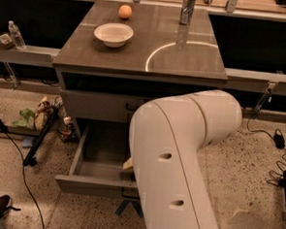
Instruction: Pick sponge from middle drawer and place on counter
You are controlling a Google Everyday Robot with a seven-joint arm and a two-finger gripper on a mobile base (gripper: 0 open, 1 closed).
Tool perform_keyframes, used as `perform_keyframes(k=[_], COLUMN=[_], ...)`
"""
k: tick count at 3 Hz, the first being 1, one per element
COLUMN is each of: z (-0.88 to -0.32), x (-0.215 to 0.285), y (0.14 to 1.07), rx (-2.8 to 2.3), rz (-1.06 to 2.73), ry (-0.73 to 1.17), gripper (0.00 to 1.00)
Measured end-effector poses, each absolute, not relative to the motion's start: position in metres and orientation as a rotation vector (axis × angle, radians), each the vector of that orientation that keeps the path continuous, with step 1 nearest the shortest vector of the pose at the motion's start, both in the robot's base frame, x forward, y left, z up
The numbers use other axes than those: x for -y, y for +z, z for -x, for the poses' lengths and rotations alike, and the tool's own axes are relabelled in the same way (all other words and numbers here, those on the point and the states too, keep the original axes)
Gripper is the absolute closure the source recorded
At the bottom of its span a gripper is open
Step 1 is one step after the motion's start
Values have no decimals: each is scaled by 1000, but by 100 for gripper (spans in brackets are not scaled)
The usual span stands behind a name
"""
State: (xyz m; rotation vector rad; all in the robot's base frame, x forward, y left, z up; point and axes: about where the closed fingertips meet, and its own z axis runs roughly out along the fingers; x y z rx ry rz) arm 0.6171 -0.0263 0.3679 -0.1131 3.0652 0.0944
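Observation:
The middle drawer point(98, 155) is pulled open below the counter point(185, 65); its grey tray shows on the left. My white arm point(179, 157) reaches down over the drawer's right half and fills the foreground. The gripper is mostly hidden behind the arm, down inside the drawer. A small pale yellow sliver point(128, 164) shows at the arm's left edge inside the drawer; it is the tip of the gripper's left finger. The sponge is hidden.
A white bowl point(114, 34), an orange fruit point(125, 11) and a metal can point(187, 7) stand on the counter. The closed upper drawer front point(95, 106) is above the open one. A bottle point(16, 35) stands on the left ledge. Cables and clutter point(38, 117) lie on the floor at the left.

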Motion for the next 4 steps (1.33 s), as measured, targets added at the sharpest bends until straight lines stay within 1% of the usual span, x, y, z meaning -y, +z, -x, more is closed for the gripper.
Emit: perform_keyframes(k=[1,3,4], z=[-615,-612,-612], x=[30,32,34], y=[351,349,357], rx=[-3086,-3094,-3087], rz=[60,42,47], ry=[72,64,73], gripper=[18,64,96])
